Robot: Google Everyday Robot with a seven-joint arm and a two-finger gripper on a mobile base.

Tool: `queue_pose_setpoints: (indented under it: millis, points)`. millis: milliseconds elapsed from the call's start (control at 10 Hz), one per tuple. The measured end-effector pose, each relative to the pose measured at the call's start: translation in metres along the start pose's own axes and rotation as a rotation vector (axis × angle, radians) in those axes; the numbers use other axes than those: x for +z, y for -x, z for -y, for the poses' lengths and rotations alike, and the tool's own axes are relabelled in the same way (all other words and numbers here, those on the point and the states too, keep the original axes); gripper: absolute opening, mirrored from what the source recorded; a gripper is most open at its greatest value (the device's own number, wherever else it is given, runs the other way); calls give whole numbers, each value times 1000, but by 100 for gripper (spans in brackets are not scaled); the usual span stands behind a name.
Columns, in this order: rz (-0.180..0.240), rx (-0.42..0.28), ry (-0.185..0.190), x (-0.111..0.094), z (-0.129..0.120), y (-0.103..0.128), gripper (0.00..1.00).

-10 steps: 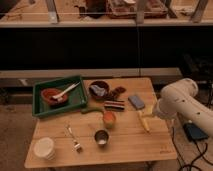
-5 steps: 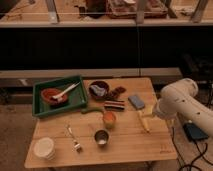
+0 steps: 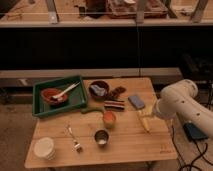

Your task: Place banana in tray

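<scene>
The banana [image 3: 145, 121] is small and pale yellow and lies on the wooden table near its right edge, just below the blue sponge [image 3: 136, 101]. The gripper [image 3: 151, 112] is at the end of the white arm [image 3: 182, 102], right over the banana's upper end; it does not touch the banana. The green tray [image 3: 40, 106] stands at the table's back left, far from the gripper. It holds a red bowl [image 3: 50, 94] and a white spoon [image 3: 66, 90].
Between tray and banana are a dark round bowl [image 3: 98, 89], a slim green vegetable [image 3: 92, 109], a dark striped bar [image 3: 114, 104], an orange cup [image 3: 109, 118] and a metal cup [image 3: 101, 136]. A fork [image 3: 74, 138] and a white container [image 3: 44, 147] lie front left.
</scene>
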Motion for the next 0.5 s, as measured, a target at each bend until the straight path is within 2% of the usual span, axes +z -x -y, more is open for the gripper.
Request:
queue_pose_setpoints:
  millis: [200,500]
  points:
    - [-11,-194,-16,28,18,-17,79]
    - [4,-327,23,72,30,-22,79]
